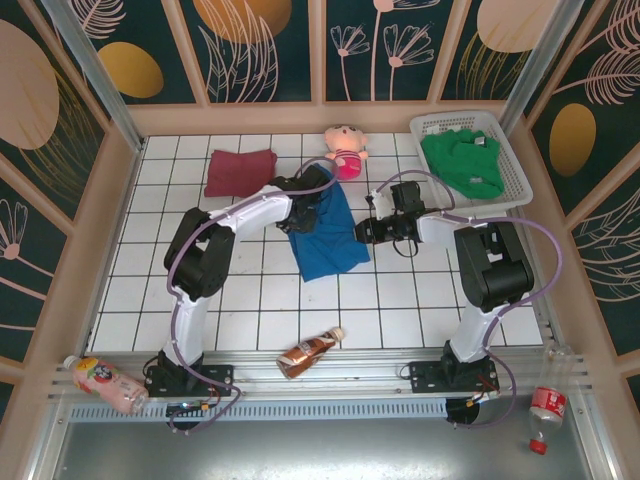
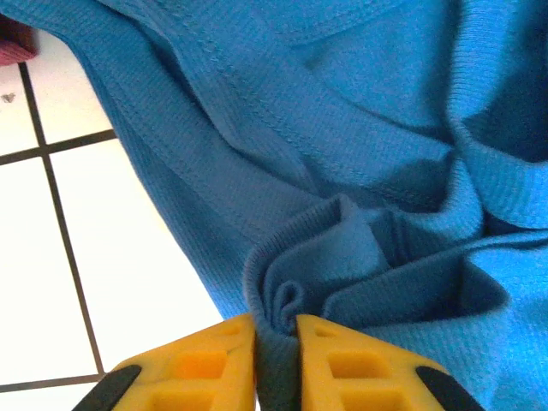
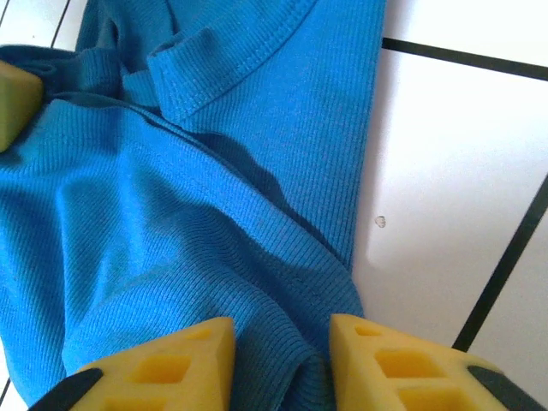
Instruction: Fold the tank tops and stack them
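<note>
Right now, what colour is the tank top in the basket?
Green tank top, clearest in the top external view.

Pink doll (image 1: 346, 150) at far edge, white basket (image 1: 520, 175) far rt — brown bottle (image 1: 310, 352) lying near front, ctr.

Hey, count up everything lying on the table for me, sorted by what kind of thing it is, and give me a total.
Tank tops: 3, maroon tank top, blue tank top, green tank top
Bottles: 3, left bottle, middle bottle, right bottle
Doll: 1
Basket: 1
Total: 8
</note>
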Motion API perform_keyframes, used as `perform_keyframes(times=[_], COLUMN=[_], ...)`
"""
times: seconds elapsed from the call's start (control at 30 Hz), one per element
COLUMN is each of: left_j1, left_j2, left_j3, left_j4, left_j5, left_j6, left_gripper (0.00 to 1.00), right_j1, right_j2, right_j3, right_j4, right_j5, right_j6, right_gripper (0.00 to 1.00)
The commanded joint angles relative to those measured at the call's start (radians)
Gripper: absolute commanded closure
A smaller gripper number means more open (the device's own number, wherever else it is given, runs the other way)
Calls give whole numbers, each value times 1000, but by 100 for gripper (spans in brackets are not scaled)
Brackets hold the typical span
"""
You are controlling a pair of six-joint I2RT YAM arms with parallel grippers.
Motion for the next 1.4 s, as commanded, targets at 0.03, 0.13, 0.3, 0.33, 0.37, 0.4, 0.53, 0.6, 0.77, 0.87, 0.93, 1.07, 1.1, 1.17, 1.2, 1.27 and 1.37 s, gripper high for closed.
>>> perform_keyframes(times=[0.03, 0.13, 0.3, 0.33, 0.37, 0.4, 0.53, 0.6, 0.77, 0.87, 0.93, 1.07, 1.1, 1.17, 1.2, 1.27, 1.37], left_j1=[24, 33, 43, 43, 43, 44, 43, 43, 39, 32, 27, 8, 7, 8, 8, 7, 8], left_j2=[-8, 14, 11, 1, -9, -20, -92, -122, -182, -217, -238, -252, -254, -245, -234, -207, -197], left_j3=[33, 47, 57, 55, 50, 45, -18, -58, -175, -233, -286, -379, -392, -405, -401, -399, -423], left_j4=[-42, -71, -87, -84, -81, -80, -43, -23, 50, 79, 121, 190, 202, 204, 193, 165, 146], left_j5=[-37, -87, -105, -85, -62, -35, 102, 166, 275, 307, 350, 394, 395, 375, 361, 329, 290], left_j6=[38, 18, -7, -12, -20, -29, -90, -115, -187, -222, -250, -285, -287, -278, -269, -250, -244], left_gripper=[73, 71, 64, 63, 60, 57, 51, 50, 50, 49, 49, 49, 49, 50, 51, 54, 60], right_j1=[2, 14, 36, 37, 38, 37, 38, 38, 41, 42, 46, 46, 46, 44, 44, 44, 26], right_j2=[-22, -7, 31, 34, 38, 41, 51, 42, -4, -37, -67, -123, -129, -121, -110, -87, -61], right_j3=[-11, -8, 17, 18, 22, 31, 59, 61, 41, 26, 3, -67, -84, -109, -109, -113, -162], right_j4=[7, 23, 5, 14, 24, 27, 30, 47, 93, 109, 145, 288, 326, 399, 412, 460, 584], right_j5=[-70, -119, -138, -140, -143, -146, -144, -142, -128, -125, -124, -113, -112, -125, -139, -164, -148], right_j6=[55, 107, 139, 143, 148, 151, 154, 144, 79, 20, -14, -67, -74, -94, -114, -158, -166], right_gripper=[61, 59, 58, 58, 60, 63, 80, 86, 88, 90, 90, 91, 92, 91, 91, 91, 91])
